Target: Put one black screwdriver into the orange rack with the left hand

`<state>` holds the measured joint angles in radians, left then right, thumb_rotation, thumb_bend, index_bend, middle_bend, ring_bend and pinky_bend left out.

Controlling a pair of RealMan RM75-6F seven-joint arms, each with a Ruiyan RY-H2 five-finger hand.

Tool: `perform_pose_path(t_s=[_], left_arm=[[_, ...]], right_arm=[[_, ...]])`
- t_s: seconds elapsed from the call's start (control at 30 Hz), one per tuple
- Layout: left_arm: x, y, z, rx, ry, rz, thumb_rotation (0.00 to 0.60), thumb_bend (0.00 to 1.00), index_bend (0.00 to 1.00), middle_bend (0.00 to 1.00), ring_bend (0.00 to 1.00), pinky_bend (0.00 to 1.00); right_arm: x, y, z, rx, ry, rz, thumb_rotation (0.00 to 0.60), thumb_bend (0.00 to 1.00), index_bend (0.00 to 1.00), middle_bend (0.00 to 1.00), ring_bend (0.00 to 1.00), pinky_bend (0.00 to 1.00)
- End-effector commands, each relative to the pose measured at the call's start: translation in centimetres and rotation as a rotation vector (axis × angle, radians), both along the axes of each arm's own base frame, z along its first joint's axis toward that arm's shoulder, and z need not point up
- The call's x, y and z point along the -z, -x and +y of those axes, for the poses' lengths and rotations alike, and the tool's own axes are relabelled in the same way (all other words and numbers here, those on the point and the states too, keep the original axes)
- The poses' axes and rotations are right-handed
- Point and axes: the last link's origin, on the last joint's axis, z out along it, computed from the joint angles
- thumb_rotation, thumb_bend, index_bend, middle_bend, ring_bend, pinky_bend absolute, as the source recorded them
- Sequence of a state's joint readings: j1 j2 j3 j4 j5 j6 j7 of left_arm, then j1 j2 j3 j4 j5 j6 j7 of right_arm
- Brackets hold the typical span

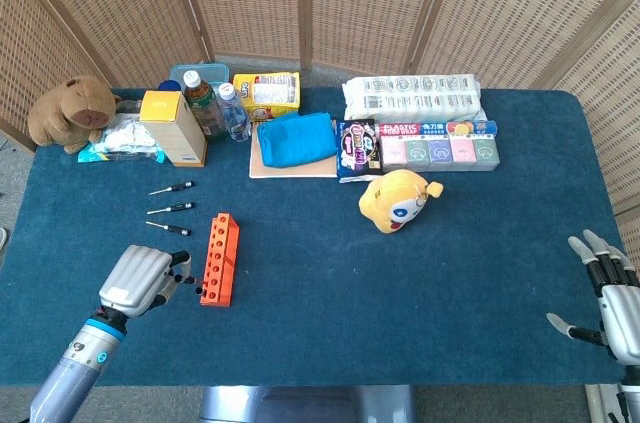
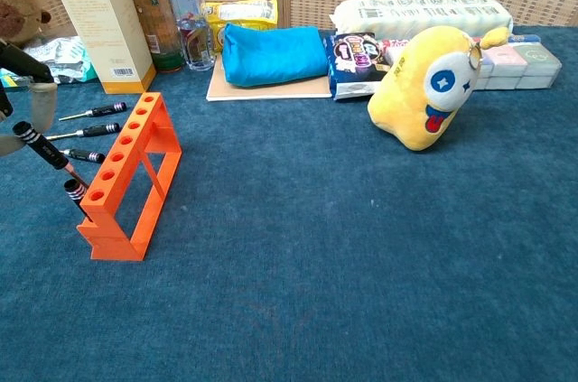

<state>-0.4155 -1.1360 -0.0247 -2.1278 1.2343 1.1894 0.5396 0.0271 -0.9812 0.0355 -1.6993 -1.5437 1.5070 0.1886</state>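
The orange rack (image 1: 219, 258) (image 2: 131, 170) stands on the blue table (image 1: 420, 283), its row of holes running away from me. My left hand (image 1: 140, 281) (image 2: 18, 102) is just left of its near end and grips a black screwdriver (image 2: 45, 149) by the handle. The screwdriver slants down to the right, its tip at the rack's near left corner. There a short black striped piece (image 2: 75, 194) stands against the rack. Three more black screwdrivers (image 1: 170, 208) (image 2: 86, 131) lie left of the rack. My right hand (image 1: 610, 303) hangs open at the near right corner.
Along the back stand a capybara plush (image 1: 75, 111), a yellow box (image 1: 172, 128), bottles (image 1: 205, 101), a blue pouch (image 1: 296, 138) and snack packs (image 1: 430, 148). A yellow plush (image 1: 398, 199) (image 2: 429, 84) sits mid-table, right of the rack.
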Motion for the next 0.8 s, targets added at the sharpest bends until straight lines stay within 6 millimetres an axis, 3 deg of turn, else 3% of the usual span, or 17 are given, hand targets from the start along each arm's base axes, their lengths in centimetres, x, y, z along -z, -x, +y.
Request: perform_pose_path(t_s=[0.03, 0.8], left_arm=[[0.07, -0.16, 0.06, 0.003, 0.002, 0.000, 0.600, 0.38, 0.55, 1.00, 0.97, 0.95], [0.61, -0.41, 0.57, -0.025, 0.028, -0.009, 0.600, 0.38, 0.55, 1.00, 0.97, 0.95]], right_arm=[[-0.05, 0.00, 0.01, -0.001, 0.000, -0.001, 0.600, 0.11, 0.06, 0.01, 0.00, 0.00], [-0.28, -0.02, 0.03, -0.001, 0.002, -0.012, 0.600, 0.11, 0.06, 0.01, 0.00, 0.00]])
